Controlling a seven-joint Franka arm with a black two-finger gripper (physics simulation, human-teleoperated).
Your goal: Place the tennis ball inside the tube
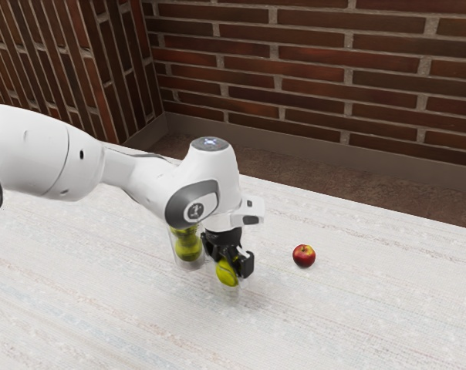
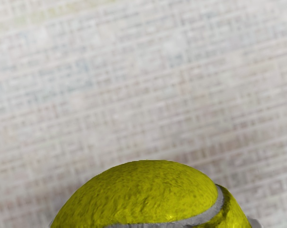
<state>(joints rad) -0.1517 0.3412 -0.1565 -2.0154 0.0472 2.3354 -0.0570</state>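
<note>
Gripper (image 1: 228, 257) low over the table (image 1: 356, 316), jaws closed on 1 tennis ball (image 1: 227, 272); 1 finger each side of it, as far as I can make out. Ball hangs at the fingertips, lower half sticking out below them. Good choice, I'd say: with the bottom left free, it can enter a mouth before the fingers reach the rim. In the wrist view it bulges up big and close, pale seam curving across.

Clear tube (image 1: 177, 257) is just beside the gripper, toward the exterior view's left, with at least 2 yellow-green balls (image 1: 188, 247) stacked inside. It looks roughly upright, which suits a drop from above. Its top is behind my arm (image 1: 160, 185), so I can't tell how much room is left.

Faint see-through shape (image 1: 232, 292) right under the held ball; can't tell what it is. Red apple (image 1: 304, 256) sits apart toward the exterior view's right, no part in this job.

My ball is outside that stacked tube, so I judge it's the carry step. Next: lift above rim height, go across, centre, lower, release. Risk: swinging over too low would knock the tube, or the round ball could roll out of 2 narrow fingers.
</note>
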